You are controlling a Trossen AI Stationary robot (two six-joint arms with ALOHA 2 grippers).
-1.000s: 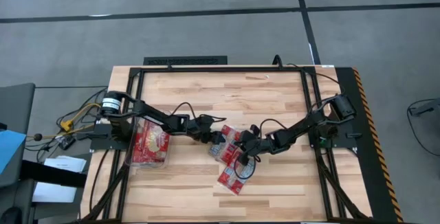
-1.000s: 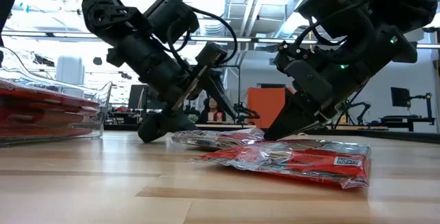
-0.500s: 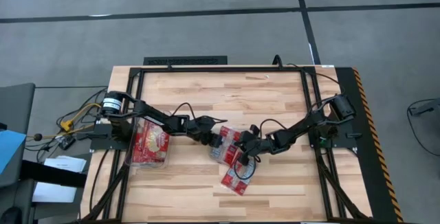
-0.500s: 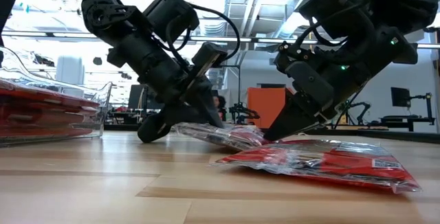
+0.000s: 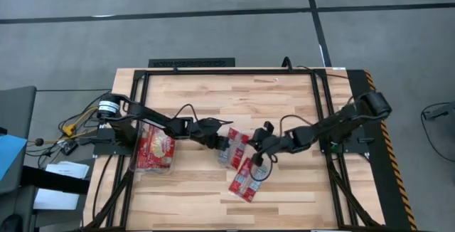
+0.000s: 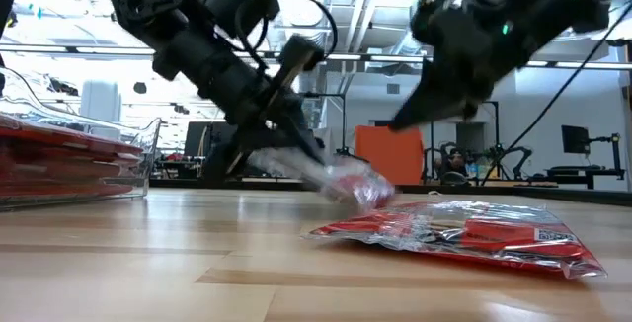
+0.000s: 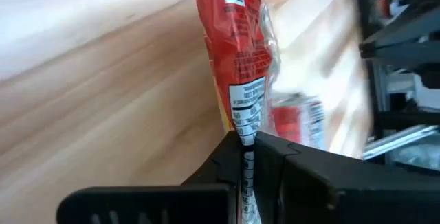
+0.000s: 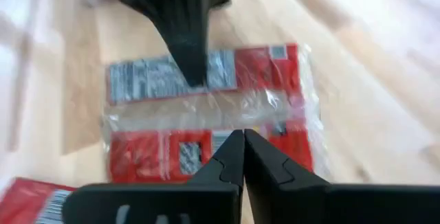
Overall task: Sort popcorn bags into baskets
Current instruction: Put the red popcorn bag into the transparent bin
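My left gripper (image 5: pixel 226 144) is shut on a red popcorn bag (image 5: pixel 236 149) near the table's middle. In the left wrist view the bag (image 7: pixel 234 52) stretches away from the fingers. A second popcorn bag (image 5: pixel 245 180) lies flat on the wood nearer the front edge, and also shows in the low view (image 6: pixel 464 233). My right gripper (image 5: pixel 257 158) hovers above that flat bag (image 8: pixel 206 114), shut and holding nothing. The clear basket (image 5: pixel 173 162) stands at the left with red bags stacked inside. My left gripper pinches the bag's sealed end edge (image 7: pixel 245 145) between its two fingers. The fingers slant down from the table's left side. The bag tilts down and away from them (image 6: pixel 346 179). Whether its low end touches the wood I cannot tell.
The black frame rails (image 5: pixel 234 71) run around the tabletop. Bare wood lies along the far part of the table (image 5: pixel 234 97) and at the front left (image 5: pixel 178 196). The basket's clear wall (image 6: pixel 148 154) rises at the left in the low view.
My left gripper has shut on the end of the bag and gone up, tipping that end off the table. My right gripper has risen off the flat bag. Early in the second that bag slid a little toward the near edge.
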